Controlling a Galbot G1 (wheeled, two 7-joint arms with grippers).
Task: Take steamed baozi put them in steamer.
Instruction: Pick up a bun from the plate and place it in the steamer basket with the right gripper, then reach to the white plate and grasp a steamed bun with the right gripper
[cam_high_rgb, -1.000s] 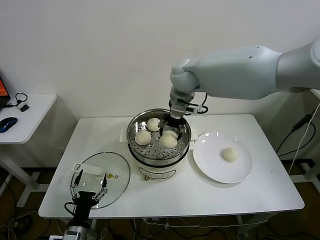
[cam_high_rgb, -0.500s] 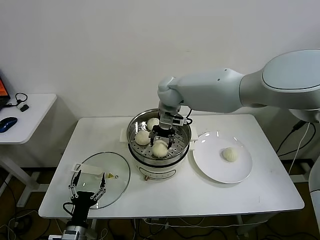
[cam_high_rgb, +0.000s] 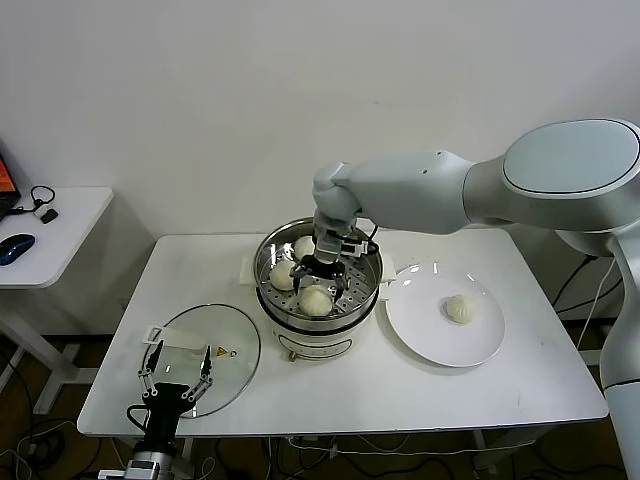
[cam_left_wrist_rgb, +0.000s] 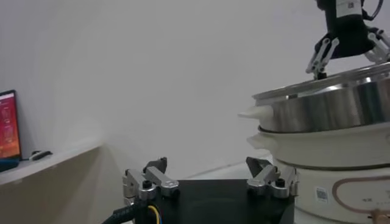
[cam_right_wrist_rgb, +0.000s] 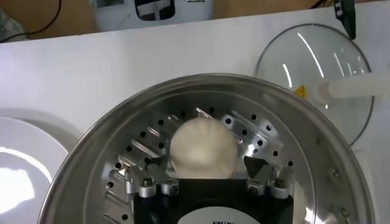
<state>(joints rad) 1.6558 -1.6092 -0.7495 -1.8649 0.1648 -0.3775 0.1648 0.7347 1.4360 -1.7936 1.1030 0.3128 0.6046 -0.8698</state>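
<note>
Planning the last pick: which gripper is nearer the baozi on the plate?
Right. The right gripper is over the steamer beside the plate with the baozi; the left gripper hovers over the glass lid.

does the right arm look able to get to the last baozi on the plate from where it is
Probably yes: the baozi lies alone on the white plate, uncovered, on the right gripper's own side, beside the steamer it hangs over, jaws open.
</note>
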